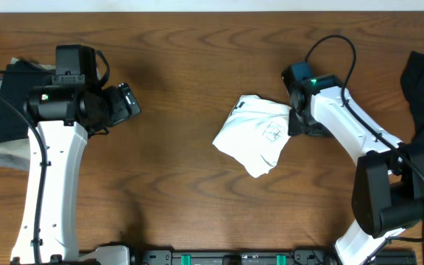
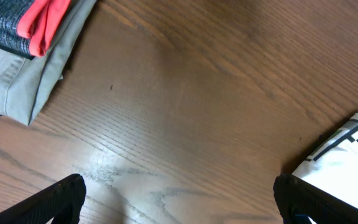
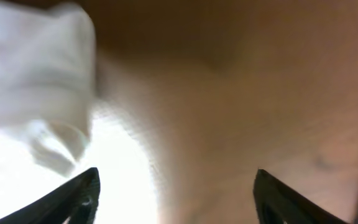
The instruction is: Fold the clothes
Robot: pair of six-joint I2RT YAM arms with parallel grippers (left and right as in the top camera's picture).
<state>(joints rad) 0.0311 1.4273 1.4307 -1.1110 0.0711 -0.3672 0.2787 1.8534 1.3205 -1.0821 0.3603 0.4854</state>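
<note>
White T-shirt (image 1: pixel 255 136): folded into a compact, wrinkled bundle, lying flat with a small printed label facing up. Its edge lies just beside the right gripper (image 1: pixel 294 121), not between the fingers. It is well apart from the left gripper (image 1: pixel 127 103).

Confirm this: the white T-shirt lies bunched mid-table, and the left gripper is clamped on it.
Not clamped: the left gripper hangs open over the table, apart from the white T-shirt, which does lie bunched mid-table. The left wrist view shows it.

The right wrist view is blurred, the white T-shirt (image 3: pixel 30 93) a mere smear. In the left wrist view the picture's edge crops the olive-grey garment (image 2: pixel 23 81).
</note>
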